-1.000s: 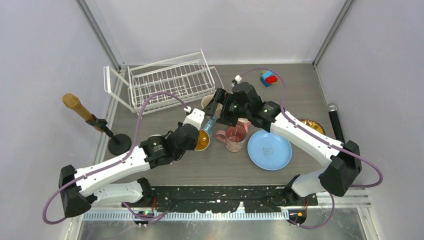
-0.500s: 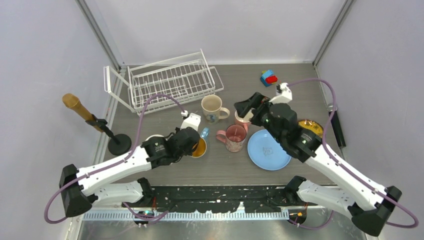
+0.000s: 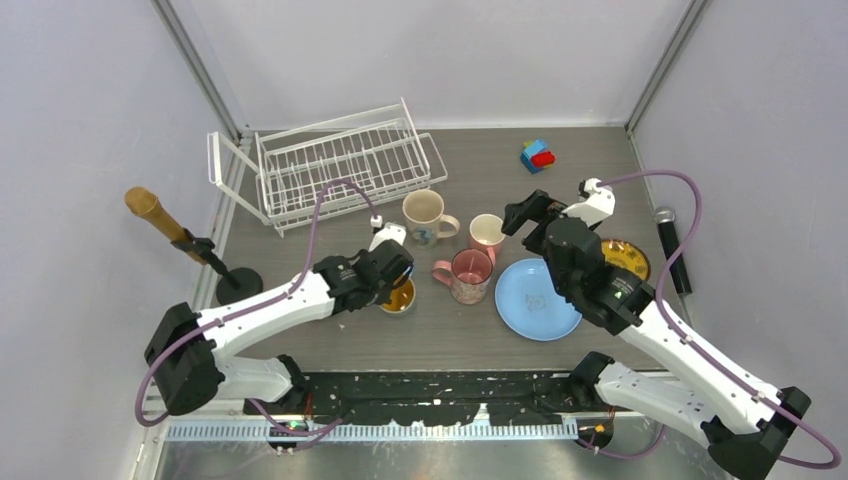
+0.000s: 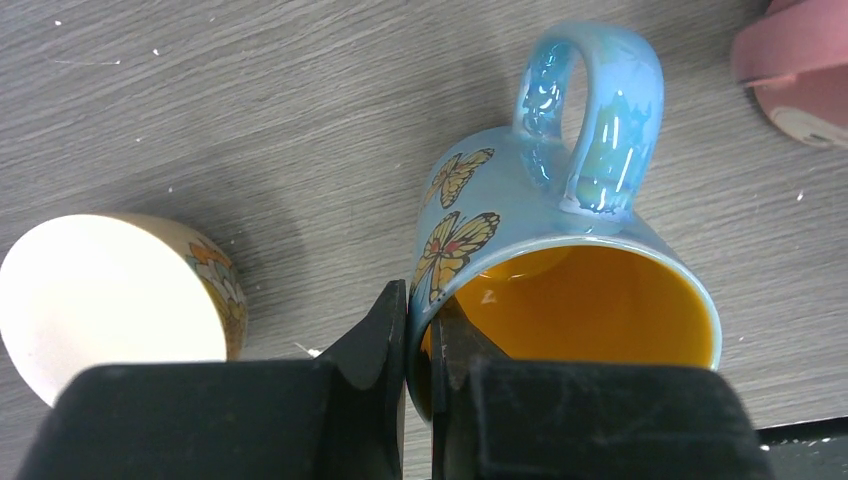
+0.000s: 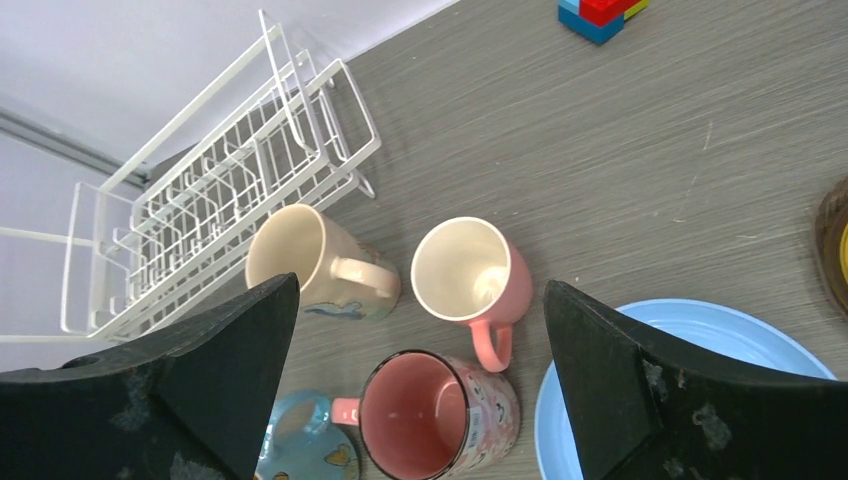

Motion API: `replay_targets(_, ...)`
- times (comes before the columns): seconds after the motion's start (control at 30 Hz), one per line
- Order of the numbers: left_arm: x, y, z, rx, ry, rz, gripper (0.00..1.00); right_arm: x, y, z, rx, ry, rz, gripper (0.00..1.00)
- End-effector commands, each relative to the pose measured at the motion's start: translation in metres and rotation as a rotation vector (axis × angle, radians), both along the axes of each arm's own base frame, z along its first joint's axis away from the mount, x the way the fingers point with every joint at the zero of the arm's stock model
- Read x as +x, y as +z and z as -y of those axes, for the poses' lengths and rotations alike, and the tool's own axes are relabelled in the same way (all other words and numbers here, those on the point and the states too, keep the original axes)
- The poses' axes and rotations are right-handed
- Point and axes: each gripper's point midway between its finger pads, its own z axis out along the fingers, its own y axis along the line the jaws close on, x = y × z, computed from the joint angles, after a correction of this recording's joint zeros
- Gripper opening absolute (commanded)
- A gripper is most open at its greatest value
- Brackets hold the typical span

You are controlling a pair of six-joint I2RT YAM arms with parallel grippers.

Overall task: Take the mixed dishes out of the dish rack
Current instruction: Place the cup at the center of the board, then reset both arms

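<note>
Left arm (image 3: 270, 315) reaches from near left toward centre, forearm low over the table (image 3: 470, 345). The left gripper (image 4: 418, 310) points down, jaws clamped on the rim of the teal mug (image 4: 560, 270), one finger inside and one outside. Right arm (image 3: 640, 310) runs from near right up toward centre and its wrist is raised. The right gripper (image 5: 420, 283) hangs over the mugs with jaws wide apart, holding nothing. Rack (image 3: 340, 165) sits far left, long axis left–right, side flap upright at its left end. All dishes stand on the table outside it. Blue plate (image 3: 538, 300) lies flat, centre right. Yellow plate (image 3: 628, 257) lies to its right, partly under the right arm. Cream mug (image 3: 424, 215) is upright just near of the rack, handle to the right. Far pink mug (image 3: 487, 231) is upright, handle pointing near. Near pink mug (image 3: 468, 275) is upright, handle to the left, pink inside. The teal mug is left of it, mouth up, yellow inside, handle toward the far side; cannot tell if its base touches the table. Bowl (image 4: 110, 300) sits left of the teal mug, apart from it. Blocks (image 3: 537, 155) are far right.
</note>
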Motion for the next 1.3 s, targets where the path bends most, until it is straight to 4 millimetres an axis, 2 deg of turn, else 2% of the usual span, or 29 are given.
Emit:
replay_targets(0.0, 0.029, 0.034, 0.031, -0.187, 0.06, 0.077, 0.0, 0.007, 0.002, 0.009, -0.05, -0.057, 0.01, 1.0)
replay_targets(0.2, 0.038, 0.027, 0.033, -0.208, 0.107, 0.037, 0.0, 0.011, -0.002, 0.005, -0.071, -0.056, -0.006, 1.0)
replay_targets(0.3, 0.039, 0.025, 0.034, -0.196, 0.11, 0.024, 0.11, 0.013, -0.003, 0.005, -0.079, -0.059, -0.011, 1.0)
replay_targets(0.4, 0.039, 0.024, 0.037, -0.198, 0.102, 0.014, 0.18, 0.015, -0.005, 0.005, -0.088, -0.061, -0.016, 1.0)
replay_targets(0.63, 0.038, 0.034, 0.042, -0.229, 0.073, 0.018, 0.44, 0.016, -0.005, 0.011, -0.119, -0.073, -0.017, 1.0)
replay_targets(0.7, 0.037, 0.04, 0.04, -0.237, 0.069, 0.031, 0.59, 0.017, -0.005, 0.016, -0.121, -0.081, -0.028, 1.0)
replay_targets(0.83, 0.037, 0.063, 0.033, -0.267, 0.065, 0.093, 0.81, 0.027, -0.02, 0.033, -0.087, -0.105, -0.091, 1.0)
replay_targets(0.93, 0.039, 0.088, 0.019, -0.29, 0.087, 0.18, 0.97, 0.034, -0.034, 0.045, -0.021, -0.107, -0.139, 1.0)
replay_targets(0.97, 0.039, 0.097, 0.013, -0.294, 0.098, 0.213, 0.99, 0.035, -0.039, 0.048, -0.018, -0.113, -0.148, 1.0)
replay_targets(1.07, 0.039, 0.118, -0.011, -0.281, 0.148, 0.302, 1.0, 0.036, -0.043, 0.063, -0.021, -0.15, -0.153, 1.0)
replay_targets(1.27, 0.027, 0.136, -0.076, -0.184, 0.337, 0.415, 1.0, 0.03, -0.043, 0.074, -0.062, -0.159, -0.141, 1.0)
